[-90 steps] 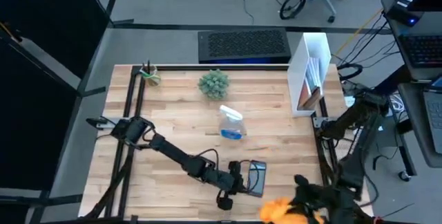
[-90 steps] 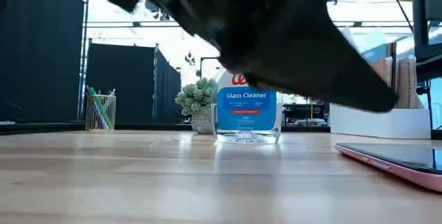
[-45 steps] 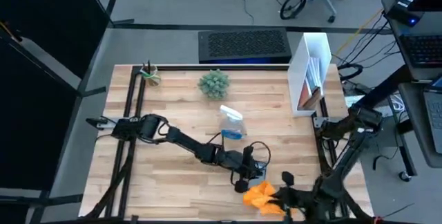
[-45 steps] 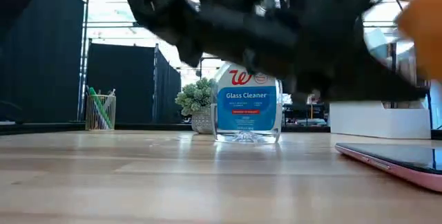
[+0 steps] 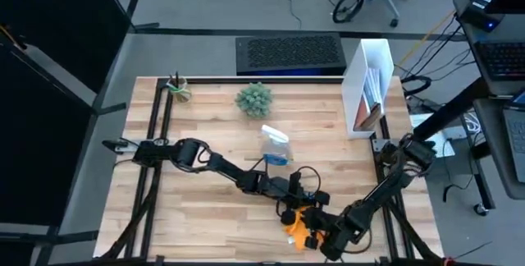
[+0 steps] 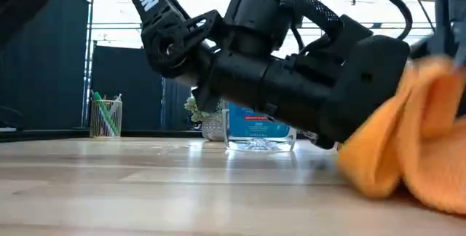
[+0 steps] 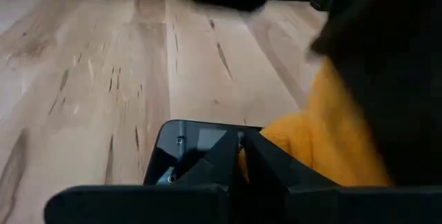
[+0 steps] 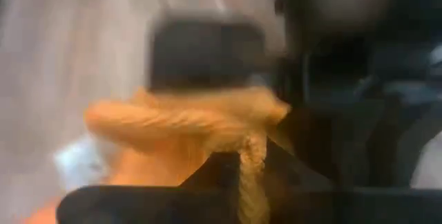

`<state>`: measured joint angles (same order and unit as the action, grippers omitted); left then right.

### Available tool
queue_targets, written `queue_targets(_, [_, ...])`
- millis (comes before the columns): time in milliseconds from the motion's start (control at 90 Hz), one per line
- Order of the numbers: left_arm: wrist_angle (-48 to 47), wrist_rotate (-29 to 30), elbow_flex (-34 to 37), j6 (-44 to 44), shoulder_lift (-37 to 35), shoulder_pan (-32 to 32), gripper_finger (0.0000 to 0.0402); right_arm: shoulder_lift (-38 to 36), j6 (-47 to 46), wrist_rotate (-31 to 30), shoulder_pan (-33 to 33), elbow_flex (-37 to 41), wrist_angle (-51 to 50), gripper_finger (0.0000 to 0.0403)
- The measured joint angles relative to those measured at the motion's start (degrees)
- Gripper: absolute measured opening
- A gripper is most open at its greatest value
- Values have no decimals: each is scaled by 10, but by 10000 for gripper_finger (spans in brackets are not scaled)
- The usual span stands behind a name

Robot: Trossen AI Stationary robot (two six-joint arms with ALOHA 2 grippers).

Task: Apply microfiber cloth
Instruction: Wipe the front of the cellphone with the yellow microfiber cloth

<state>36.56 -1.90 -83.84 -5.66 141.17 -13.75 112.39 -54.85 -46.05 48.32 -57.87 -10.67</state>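
The bright orange microfiber cloth (image 5: 300,230) lies bunched near the table's front edge, right of centre, with my right gripper (image 8: 250,166) shut on it. Its lower folds (image 6: 378,185) touch the wood. Part of the cloth (image 7: 324,148) covers one end of the flat dark phone (image 7: 185,148). My left gripper (image 7: 242,156) is shut, and its tips stand over the phone's near end, right beside the cloth. In the high view both grippers meet at the cloth and hide most of the phone. My left gripper has its shut tips (image 7: 233,156) over the phone's edge; I cannot tell whether they touch it. My right gripper pinches a gathered fold of the cloth (image 8: 253,148) between its two fingers, coming low from the table's right side. The bunched rest of the cloth (image 8: 179,120) lies ahead of the fingers, slack, on the phone and the table.
A clear spray bottle (image 5: 276,148) of blue liquid stands just behind the grippers. A small plant (image 5: 254,99) and a pen cup (image 5: 176,88) stand at the far side, and a white file holder (image 5: 369,85) at the far right. Bare wood lies to the near left.
My right gripper has carried the cloth from the table's near right corner toward the left, down onto the phone, where the cloth now lies bunched. My left gripper has shifted a little toward the right and far edges, staying at the phone.
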Motion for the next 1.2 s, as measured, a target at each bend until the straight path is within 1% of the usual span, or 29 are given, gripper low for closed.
queue_targets(144, [-1, -1, -1, -4, 8, 5, 15, 33, -40, -17, 13, -1, 17, 4])
queue_targets(367, [4, 3, 0, 2, 18, 6, 15, 53, -17, -56, 54, 0, 91, 4])
queue_targets(556, [6, 7, 1, 1, 18, 8, 14, 54, -11, -42, 70, 1, 142, 4])
queue_targets(633, [12, 7, 1, 0, 18, 8, 14, 54, 0, -24, 74, 1, 172, 4])
queue_targets(722, [13, 8, 1, 0, 18, 8, 14, 44, 42, 10, 77, 1, 199, 4])
queue_targets(767, [13, 8, 1, 0, 18, 8, 14, 34, 51, 23, 78, 1, 191, 4])
queue_targets(833, [13, 9, 1, 0, 18, 8, 14, 15, 52, 23, 78, 2, 156, 4])
queue_targets(989, [15, 9, 1, 0, 18, 8, 14, -27, 40, -12, 68, 2, 58, 4])
queue_targets(1133, [18, 9, 2, 0, 19, 8, 14, -90, 71, -28, 65, 2, 16, 4])
queue_targets(1200, [23, 9, 2, 0, 19, 8, 14, -105, 69, -32, 64, 1, -18, 4])
